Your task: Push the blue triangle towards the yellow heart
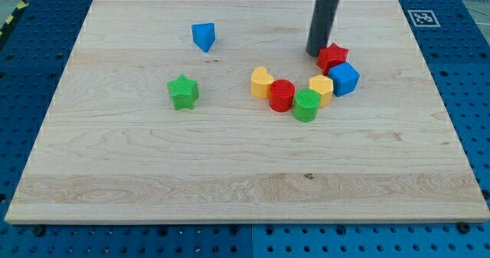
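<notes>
The blue triangle [203, 37] lies flat on the wooden board, alone, at about ten o'clock from the yellow heart [262, 82], well apart. The heart touches a red cylinder [282, 95] at its four o'clock.

The wooden board [230, 174] carries eight small coloured blocks, most clustered right of centre.

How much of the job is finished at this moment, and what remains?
Nothing looks done: the blue triangle lies apart from the yellow heart, toward the view's top left. In hand: my tip rests beside the red star, far to the triangle's right. Left: bring the tip to the triangle's far side, then push it toward the view's lower right to the heart.
</notes>
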